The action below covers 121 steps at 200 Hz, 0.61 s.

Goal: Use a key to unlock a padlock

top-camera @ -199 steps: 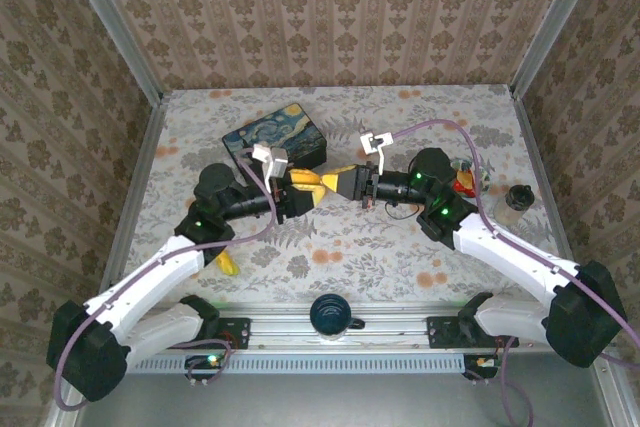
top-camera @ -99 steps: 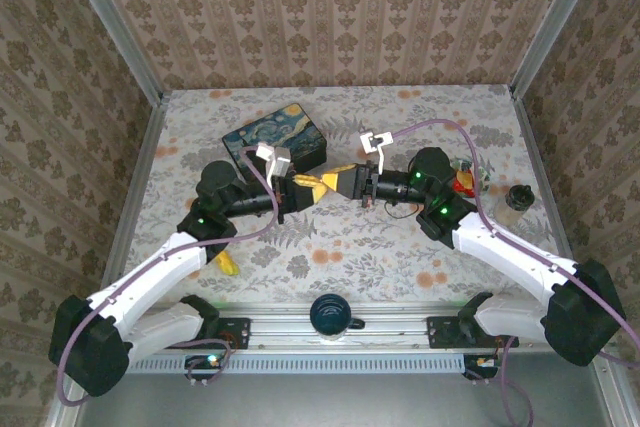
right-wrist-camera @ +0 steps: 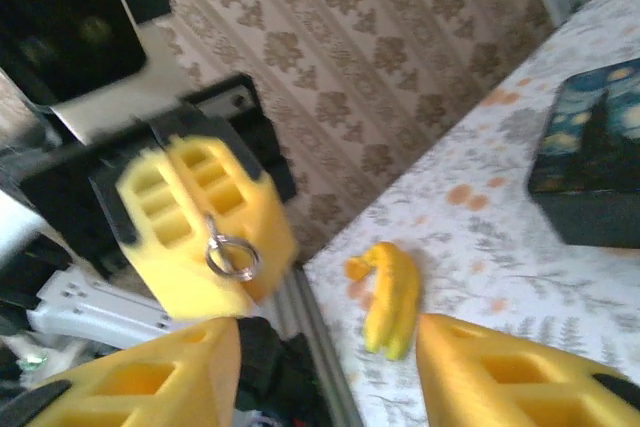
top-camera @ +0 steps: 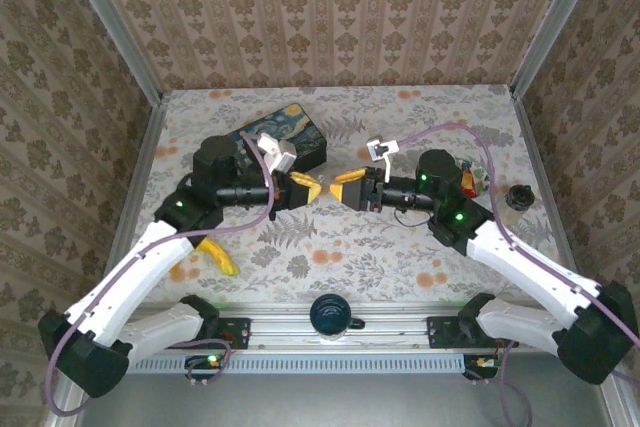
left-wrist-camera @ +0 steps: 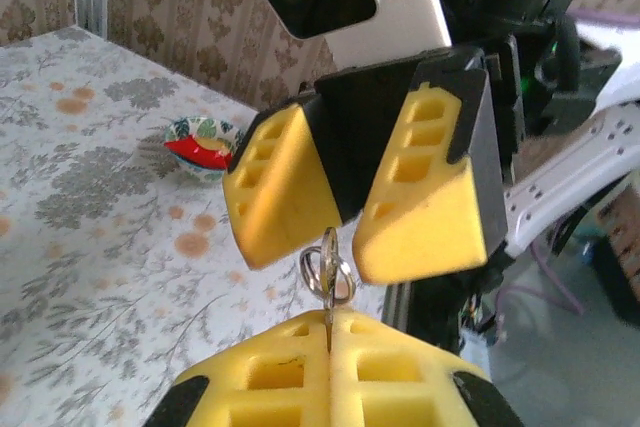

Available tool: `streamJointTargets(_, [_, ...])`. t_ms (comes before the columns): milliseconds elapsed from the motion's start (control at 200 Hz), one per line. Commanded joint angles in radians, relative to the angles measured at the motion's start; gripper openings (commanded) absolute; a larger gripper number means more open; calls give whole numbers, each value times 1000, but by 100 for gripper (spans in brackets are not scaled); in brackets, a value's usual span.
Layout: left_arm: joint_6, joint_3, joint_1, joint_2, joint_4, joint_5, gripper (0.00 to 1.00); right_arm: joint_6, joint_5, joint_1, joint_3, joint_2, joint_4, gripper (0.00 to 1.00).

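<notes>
- Here, the table [top-camera: 400, 247] is the largest thing. Both arms reach over its middle, so the two grippers meet nose to nose above it.
- The blue tin box [top-camera: 282, 140] lies behind the meeting point, and I judge it is out of the way there.
- The banana [top-camera: 217, 256] lies beside the left arm, apart from the work.
- The left gripper [top-camera: 303, 189] is closed tight on the key. Its two yellow pads press flat together, which, I think, stops so thin a piece from turning.
- The right gripper [top-camera: 346, 185] faces it with the jaws standing apart and holds nothing. In the left wrist view its fingers stand on either side of the ring, probably for giving or taking the key.
- The key [left-wrist-camera: 328, 315] stands upright between the left pads, well above the table, and shows only a thin edge.
- The ring [left-wrist-camera: 327, 272] sits at the key's free end, between both grippers.
</notes>
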Motion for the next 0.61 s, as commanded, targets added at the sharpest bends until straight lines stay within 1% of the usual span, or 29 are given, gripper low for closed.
streamJointTargets(0, [256, 140, -28, 75, -504, -62, 0, -146, 121, 5, 41, -76, -193, 54])
streamJointTargets(75, [340, 231, -90, 144, -667, -180, 0, -202, 137, 7, 43, -106, -258, 54])
streamJointTargets(90, [356, 245, -103, 157, -690, -220, 0, -212, 141, 7, 43, -110, -269, 54])
streamJointTargets(130, [390, 283, -128, 190, -742, -257, 0, -238, 141, 7, 39, -124, -290, 54])
streamJointTargets(200, [434, 336, -154, 234, -790, -259, 0, -282, 119, 11, 30, -137, -310, 50])
streamJointTargets(320, [491, 420, -167, 286, -852, -273, 0, -365, 86, 27, 23, -143, -348, 46])
streamJointTargets(440, [566, 510, -190, 339, -947, -303, 0, -411, 84, 40, 2, -140, -347, 50])
streamJointTargets(600, [615, 598, -209, 405, -1029, -324, 0, -441, 85, 68, -9, -128, -316, 51])
